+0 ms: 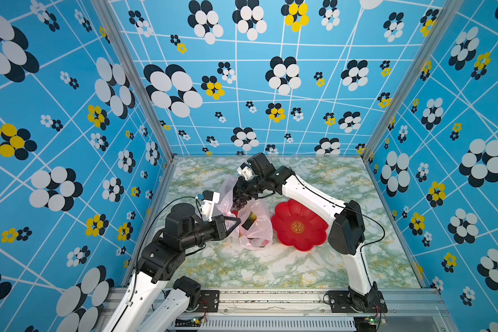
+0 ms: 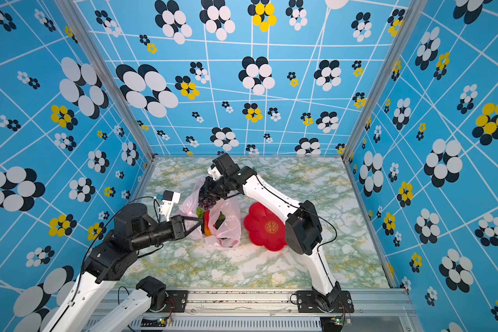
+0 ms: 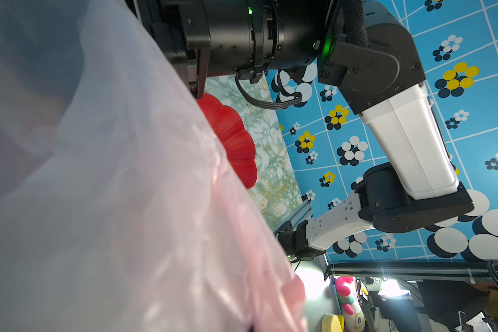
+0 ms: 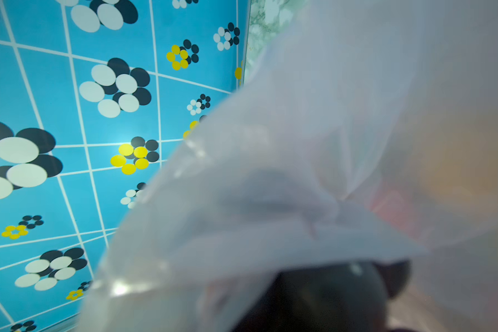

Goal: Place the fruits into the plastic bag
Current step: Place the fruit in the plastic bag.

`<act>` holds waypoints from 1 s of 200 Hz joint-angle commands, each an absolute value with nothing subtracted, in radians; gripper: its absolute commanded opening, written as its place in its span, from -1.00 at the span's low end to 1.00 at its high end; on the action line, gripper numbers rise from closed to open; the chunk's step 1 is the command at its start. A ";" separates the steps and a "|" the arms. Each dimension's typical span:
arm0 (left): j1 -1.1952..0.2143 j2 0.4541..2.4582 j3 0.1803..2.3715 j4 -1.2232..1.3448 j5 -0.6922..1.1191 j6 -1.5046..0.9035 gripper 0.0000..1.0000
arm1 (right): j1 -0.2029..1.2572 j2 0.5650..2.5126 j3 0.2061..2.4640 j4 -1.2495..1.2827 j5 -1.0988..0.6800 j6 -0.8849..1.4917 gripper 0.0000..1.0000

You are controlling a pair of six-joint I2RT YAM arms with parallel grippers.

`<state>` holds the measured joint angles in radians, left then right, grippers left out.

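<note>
In both top views the pale-pink plastic bag (image 1: 255,227) (image 2: 226,227) lies on the table with its mouth held up. My left gripper (image 1: 238,221) (image 2: 201,220) is shut on the bag's near left edge. My right gripper (image 1: 240,193) (image 2: 207,192) is shut on the dark purple grapes (image 1: 240,203) (image 2: 207,203), which hang at the bag's mouth. Several fruits show through the film, among them a red one (image 1: 234,213) and a dark one (image 2: 220,223). Bag film (image 3: 127,201) (image 4: 299,172) covers much of both wrist views and hides the jaws.
A red flower-shaped plate (image 1: 299,227) (image 2: 268,228) (image 3: 236,138) with nothing on it sits right of the bag, partly under my right arm (image 1: 308,192). Blue patterned walls close in three sides. A metal rail (image 1: 270,299) runs along the front edge.
</note>
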<state>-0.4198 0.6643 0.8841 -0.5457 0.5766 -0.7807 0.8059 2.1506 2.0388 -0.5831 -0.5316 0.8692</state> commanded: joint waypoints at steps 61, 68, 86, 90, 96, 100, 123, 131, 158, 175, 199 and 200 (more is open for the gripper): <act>-0.326 0.619 0.831 -0.503 0.605 -0.811 -1.00 | 0.902 2.220 1.999 -0.519 -0.304 0.892 -0.50; -0.313 0.610 0.823 -0.503 0.611 -0.816 -1.00 | 0.912 2.222 1.999 -0.521 -0.313 0.878 -0.38; -0.278 0.590 0.809 -0.511 0.627 -0.821 -1.00 | 0.921 2.213 1.990 -0.534 -0.353 0.845 0.00; -0.272 0.587 0.807 -0.513 0.631 -0.822 -1.00 | 0.921 2.206 1.988 -0.544 -0.360 0.834 0.05; -0.262 0.581 0.804 -0.517 0.637 -0.822 -1.00 | 0.920 2.193 1.991 -0.565 -0.365 0.810 0.14; -0.256 0.579 0.802 -0.519 0.640 -0.824 -1.00 | 0.920 2.184 1.992 -0.587 -0.363 0.794 0.19; -0.236 0.566 0.802 -0.539 0.653 -0.816 -1.00 | 0.917 2.122 2.037 -0.764 -0.340 0.664 0.44; -0.231 0.562 0.801 -0.546 0.656 -0.812 -1.00 | 0.916 2.111 2.055 -0.829 -0.340 0.628 0.51; -0.221 0.550 0.792 -0.555 0.667 -0.811 -1.00 | 0.912 2.054 2.085 -0.984 -0.321 0.541 0.64; -0.218 0.547 0.792 -0.564 0.672 -0.810 -1.00 | 0.905 1.998 2.074 -1.035 -0.291 0.502 0.64; -0.216 0.535 0.792 -0.588 0.675 -0.802 -1.00 | 0.899 1.955 2.062 -1.146 -0.251 0.437 0.59; -0.216 0.534 0.792 -0.589 0.675 -0.802 -1.00 | 0.899 1.955 2.060 -1.150 -0.252 0.436 0.59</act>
